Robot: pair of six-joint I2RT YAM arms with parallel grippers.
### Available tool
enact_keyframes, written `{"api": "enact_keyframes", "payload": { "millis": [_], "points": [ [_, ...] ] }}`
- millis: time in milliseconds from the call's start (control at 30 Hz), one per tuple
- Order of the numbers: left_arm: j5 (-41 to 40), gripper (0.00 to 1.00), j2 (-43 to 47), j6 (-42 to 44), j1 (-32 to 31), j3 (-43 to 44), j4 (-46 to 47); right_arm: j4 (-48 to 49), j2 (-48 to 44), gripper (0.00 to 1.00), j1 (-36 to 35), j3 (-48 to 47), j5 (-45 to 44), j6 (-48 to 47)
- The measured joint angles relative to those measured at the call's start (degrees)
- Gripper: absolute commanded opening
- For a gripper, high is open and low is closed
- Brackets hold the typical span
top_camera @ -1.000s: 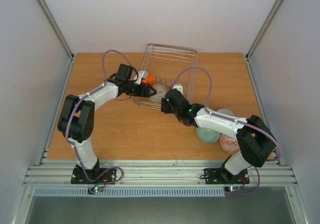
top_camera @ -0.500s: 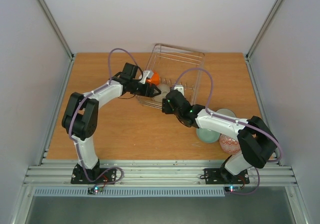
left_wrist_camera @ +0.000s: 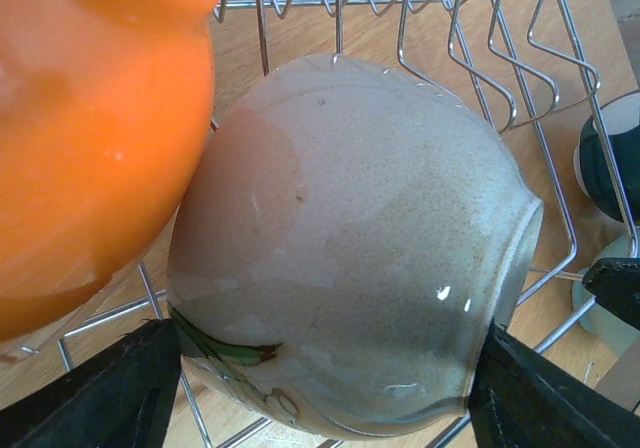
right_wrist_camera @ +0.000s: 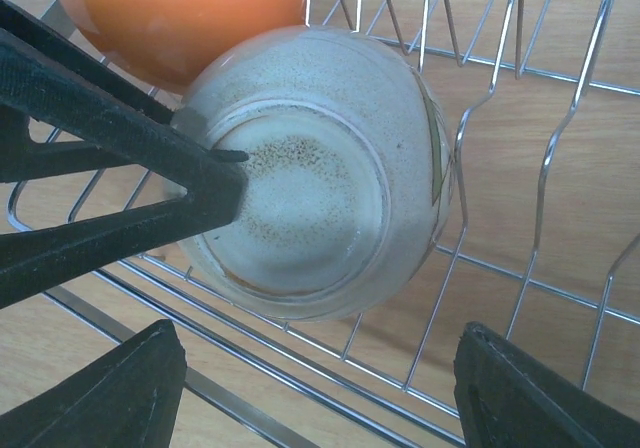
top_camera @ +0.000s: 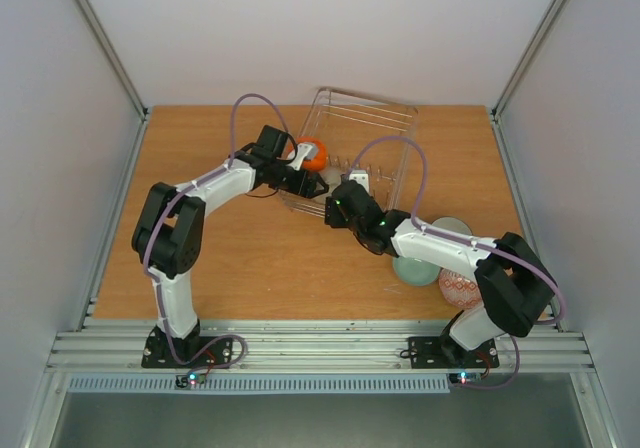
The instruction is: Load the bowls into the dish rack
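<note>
In the near-left part of the dish rack (top_camera: 375,128), the left gripper (left_wrist_camera: 320,368) is clamped on a speckled white bowl (left_wrist_camera: 350,238) lying on its side against the orange bowl (left_wrist_camera: 90,138), while the right gripper (right_wrist_camera: 320,348) hangs at the rack's near edge, jaws spread wide with nothing between them.

Overhead camera sits above and behind the arm bases, looking down over the whole table (top_camera: 250,258). Both wrist cameras press in close on the dish rack (top_camera: 365,133), sharing the white bowl (left_wrist_camera: 350,248) and orange bowl (left_wrist_camera: 90,138) from different sides.
</note>
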State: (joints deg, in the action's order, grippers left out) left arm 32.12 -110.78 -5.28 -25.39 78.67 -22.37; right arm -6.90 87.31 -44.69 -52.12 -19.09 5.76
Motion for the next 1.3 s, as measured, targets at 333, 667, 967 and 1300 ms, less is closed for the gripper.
{"api": "enact_keyframes", "payload": {
  "millis": [333, 667, 967, 1300],
  "points": [
    [6.5, 0.6, 1.4, 3.0, 0.1, -2.9, 0.6, -0.1, -1.2, 0.73, 0.0, 1.6, 0.2, 0.9],
    [20.4, 0.22, 1.9, 6.6, 0.0, -4.8, 0.5, -4.3, -5.1, 0.73, 0.0, 4.3, -0.5, 1.9],
    [27.1, 0.13, 2.8, 5.8, -1.0, -6.1, -0.3, -5.4, -6.4, 0.74, -0.1, 4.8, -0.6, 2.1],
    [14.8, 0.29, 11.8, 7.1, -1.8, -14.1, -0.8, -6.8, -15.1, 0.81, 1.2, 6.1, 1.2, 0.7]
  ]
}}
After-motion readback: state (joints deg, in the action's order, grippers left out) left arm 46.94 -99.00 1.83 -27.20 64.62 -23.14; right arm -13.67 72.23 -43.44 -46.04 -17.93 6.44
